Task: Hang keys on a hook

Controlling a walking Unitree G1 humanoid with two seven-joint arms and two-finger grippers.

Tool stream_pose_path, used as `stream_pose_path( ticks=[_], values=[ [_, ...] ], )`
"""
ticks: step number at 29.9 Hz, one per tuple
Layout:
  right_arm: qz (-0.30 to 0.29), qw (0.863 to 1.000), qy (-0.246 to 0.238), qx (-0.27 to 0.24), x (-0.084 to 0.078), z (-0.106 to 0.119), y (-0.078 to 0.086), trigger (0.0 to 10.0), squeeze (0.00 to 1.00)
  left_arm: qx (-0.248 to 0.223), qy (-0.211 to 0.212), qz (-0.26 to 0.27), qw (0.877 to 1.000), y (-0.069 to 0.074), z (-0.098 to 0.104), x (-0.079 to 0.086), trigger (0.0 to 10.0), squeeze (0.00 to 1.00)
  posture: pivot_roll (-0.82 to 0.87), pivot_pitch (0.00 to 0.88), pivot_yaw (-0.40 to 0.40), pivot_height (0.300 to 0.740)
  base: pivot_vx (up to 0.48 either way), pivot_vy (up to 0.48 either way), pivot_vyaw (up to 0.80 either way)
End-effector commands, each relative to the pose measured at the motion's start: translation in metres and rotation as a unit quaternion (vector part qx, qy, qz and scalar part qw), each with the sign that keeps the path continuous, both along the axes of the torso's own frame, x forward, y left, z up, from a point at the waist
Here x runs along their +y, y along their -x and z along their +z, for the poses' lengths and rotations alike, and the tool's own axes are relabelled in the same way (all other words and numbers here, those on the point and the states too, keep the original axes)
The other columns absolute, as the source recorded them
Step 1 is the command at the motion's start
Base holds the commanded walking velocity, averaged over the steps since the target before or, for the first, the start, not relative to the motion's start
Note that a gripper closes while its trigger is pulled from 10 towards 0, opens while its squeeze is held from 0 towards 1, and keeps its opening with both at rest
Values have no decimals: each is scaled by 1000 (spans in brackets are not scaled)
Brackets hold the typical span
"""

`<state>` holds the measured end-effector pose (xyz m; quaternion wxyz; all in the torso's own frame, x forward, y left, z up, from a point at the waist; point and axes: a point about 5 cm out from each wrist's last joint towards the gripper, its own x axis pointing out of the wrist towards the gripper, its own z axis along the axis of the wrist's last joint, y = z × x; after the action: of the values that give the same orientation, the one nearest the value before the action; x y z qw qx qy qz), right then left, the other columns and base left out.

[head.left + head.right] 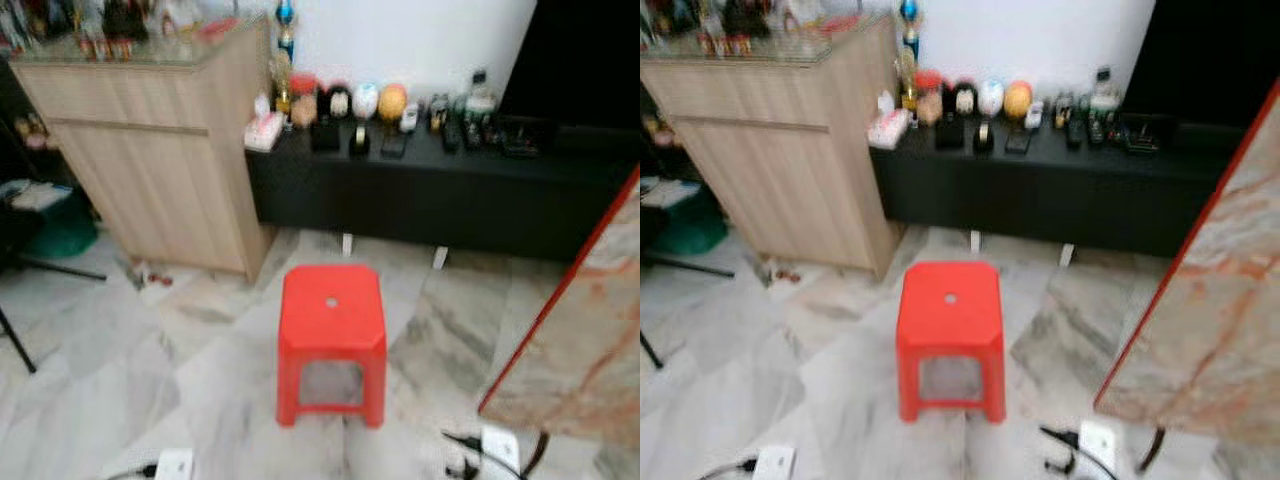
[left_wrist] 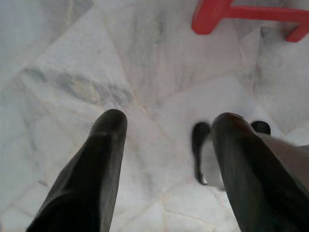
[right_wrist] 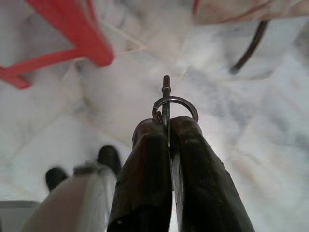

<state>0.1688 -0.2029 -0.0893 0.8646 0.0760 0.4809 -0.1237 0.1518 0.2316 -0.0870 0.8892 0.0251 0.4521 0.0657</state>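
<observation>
The right claw (image 3: 166,128) is clamped on the keys (image 3: 167,108), the key ring and a key tip poking out past its fingertips above the marble floor (image 3: 270,145). The left claw (image 2: 166,128) hangs wide and idle. In the head view a red stool (image 1: 332,310) stands at 6 o'clock, a wooden cabinet (image 1: 160,170) at 10 o'clock and a black counter (image 1: 440,190) at 1 o'clock. No hook can be made out, so I judge the search comes first: walk steadily, grip firm, ring kept forward for threading.
</observation>
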Motion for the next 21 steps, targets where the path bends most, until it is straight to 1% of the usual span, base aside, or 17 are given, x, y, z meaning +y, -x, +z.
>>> stream_pose_path(
  ticks=[1, 14, 21],
  values=[
    [5, 1000, -6, -9, 6, 1, -4, 10000, 0, 22, -3, -2, 1000, 10, -4, 2, 10000, 0, -31, 46, -35, 740, 0, -285, 0],
    [11, 1000, -6, -10, 8, 2, -6, 10000, 0, 24, -2, 1, 1000, 11, -4, 3, 10000, 0, -25, 39, -35, 740, 0, -282, 0],
    [10, 1000, -3, -12, 7, 2, -7, 10000, 0, 22, -1, -1, 1000, 9, -4, 2, 10000, 0, -31, 18, -30, 740, 0, -281, 0]
  ],
)
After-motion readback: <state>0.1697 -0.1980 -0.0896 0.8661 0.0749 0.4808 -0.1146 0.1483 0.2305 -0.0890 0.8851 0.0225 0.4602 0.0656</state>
